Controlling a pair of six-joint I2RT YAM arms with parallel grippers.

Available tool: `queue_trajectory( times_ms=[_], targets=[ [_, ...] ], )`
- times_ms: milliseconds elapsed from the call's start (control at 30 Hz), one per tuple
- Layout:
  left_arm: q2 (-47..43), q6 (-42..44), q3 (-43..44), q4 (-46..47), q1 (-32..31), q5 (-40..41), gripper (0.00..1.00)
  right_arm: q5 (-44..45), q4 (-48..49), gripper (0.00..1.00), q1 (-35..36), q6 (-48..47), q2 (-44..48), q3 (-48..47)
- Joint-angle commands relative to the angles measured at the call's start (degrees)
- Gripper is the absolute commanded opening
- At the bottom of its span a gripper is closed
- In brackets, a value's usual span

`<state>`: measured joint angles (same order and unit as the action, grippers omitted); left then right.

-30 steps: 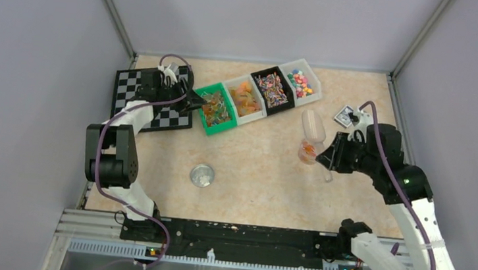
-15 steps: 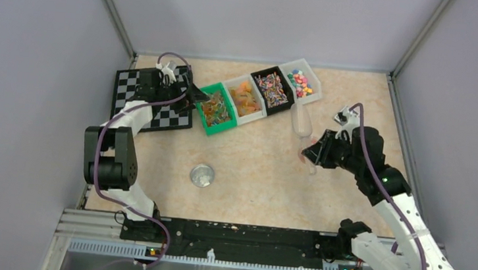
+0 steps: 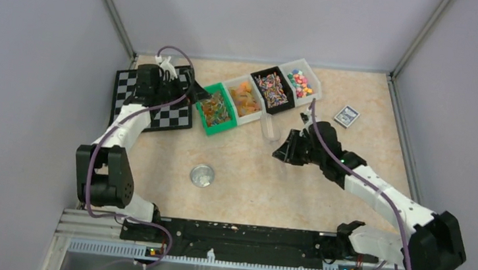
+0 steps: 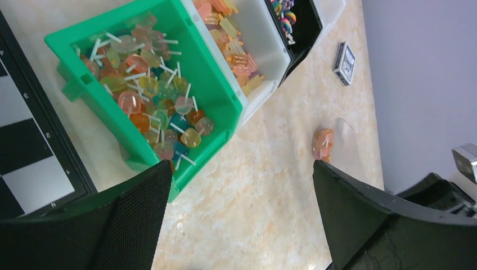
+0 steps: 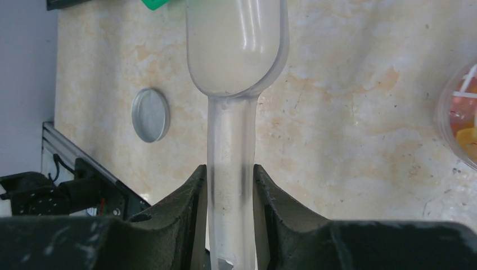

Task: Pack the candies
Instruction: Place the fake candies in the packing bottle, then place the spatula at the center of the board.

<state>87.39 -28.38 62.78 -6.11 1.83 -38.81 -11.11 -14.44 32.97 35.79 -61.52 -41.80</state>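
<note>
**Empty scoop aimed at the bins**

Low in the top view, the lid [image 3: 202,175] lies alone. Past it, right of centre, the right gripper [image 5: 229,175] pinches the scoop [image 5: 236,45] by its handle, jaws pressed against both sides. The bowl is empty. The cup [image 5: 450,121] sits at the right edge of the right wrist view with a few orange-red candies [image 5: 468,140] in it, so filling looks only begun. The scoop's long axis runs from the gripper toward the upper left, mouth first. It stops just short of the white bin [image 3: 247,100] of orange sweets, so a push along that line should reach it. At upper left, the left gripper [image 4: 242,169] hangs spread wide and holds nothing, beside the green bin [image 4: 222,98]. The right arm has the tool and is nearer
</note>
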Motion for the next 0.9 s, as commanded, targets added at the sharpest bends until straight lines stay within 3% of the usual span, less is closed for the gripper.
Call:
queue_trajectory(
  times_ms=[0, 133, 400, 533, 700, 867],
  targets=[
    [-6.06, 3.71, 0.21, -5.91, -0.51, 4.14, 0.99, 6.12, 5.34, 0.00, 3.90, -2.13, -6.14, -4.01],
    [-12.50, 5.55, -1.98, -10.29, -0.43, 10.01, 0.99, 7.18, 8.50, 0.00, 4.38, -2.33, -7.77, -2.81],
    [-22.15, 3.56, -10.76, -12.60, 0.29, 16.42, 0.99, -0.36, 15.42, 0.00, 4.75, -2.83, -12.31, -0.08],
    [-22.81, 4.94, -11.56, -14.79, 0.29, 12.65, 0.99, -2.91, 14.92, 0.00, 4.95, -5.52, -13.23, 0.22],
    [-22.28, 7.13, -14.09, -17.39, -0.03, 5.39, 0.85, -0.54, 13.21, 0.00, 4.98, -6.48, -11.95, 1.87],
    [-27.40, 4.97, -20.61, -19.15, -0.51, 6.99, 0.76, -0.45, 11.74, 0.00, 4.95, -4.67, -12.00, 4.68]
  ],
)
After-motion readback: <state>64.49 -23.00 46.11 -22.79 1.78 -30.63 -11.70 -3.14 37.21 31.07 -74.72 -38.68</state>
